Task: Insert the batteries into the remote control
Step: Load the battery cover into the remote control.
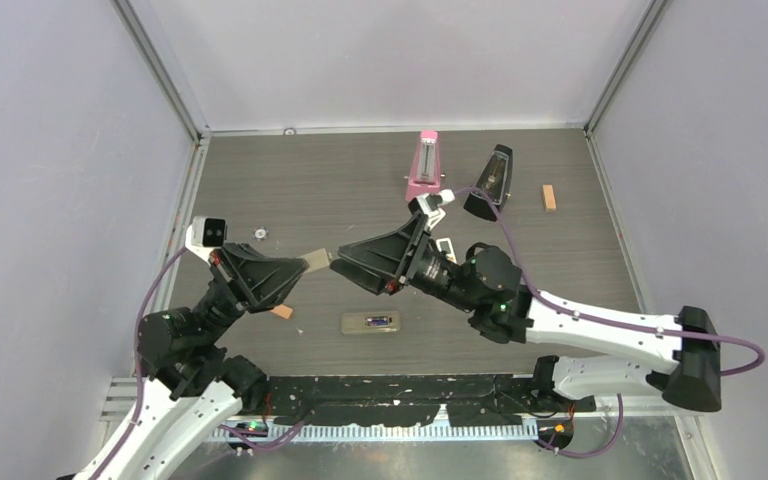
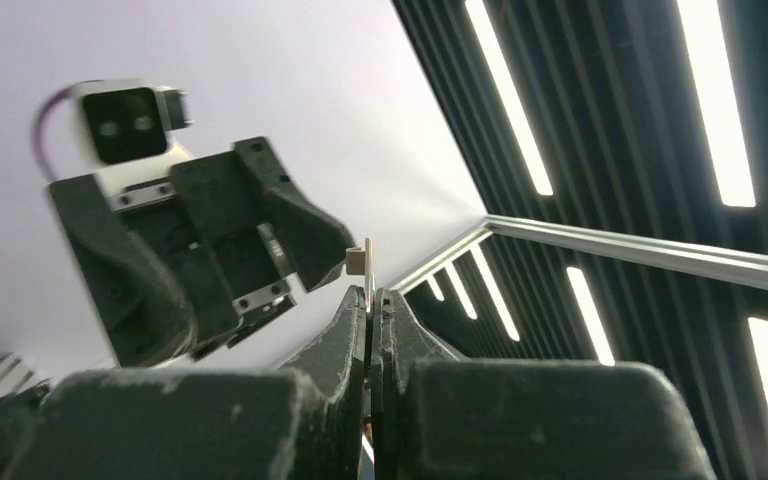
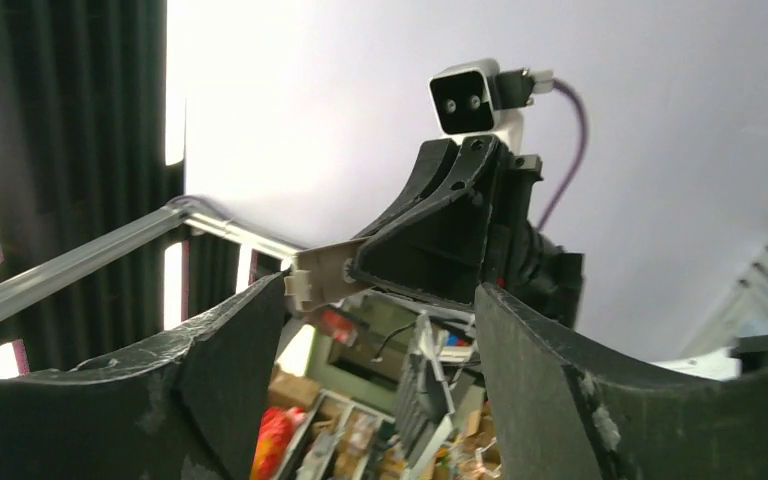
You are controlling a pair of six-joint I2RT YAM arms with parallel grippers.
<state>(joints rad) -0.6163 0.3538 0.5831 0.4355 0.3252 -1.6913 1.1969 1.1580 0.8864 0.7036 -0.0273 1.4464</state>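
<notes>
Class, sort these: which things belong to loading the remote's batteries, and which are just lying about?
Job: slim grey-beige remote control; bluish battery showing in it; thin beige cover plate held by the left gripper.
Lying about: pink tapered object; black tapered object; orange rectangular block; small metal ring.

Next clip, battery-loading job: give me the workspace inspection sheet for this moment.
Surface: dark wood-grain table, no spills seen.
Job's things: remote control lies near the arm bases, with a dark recess holding something bluish. Loose batteries: nothing seen.
Clutter: pink object, black object and orange block on the far side. Small orange piece and small ring on the left.
Hands: left hand shut on a thin beige plate. Right hand open at the plate's free end, contact unclear.
Cables: purple cable along each arm.
Surroundings: pale walls, metal frame.
</notes>
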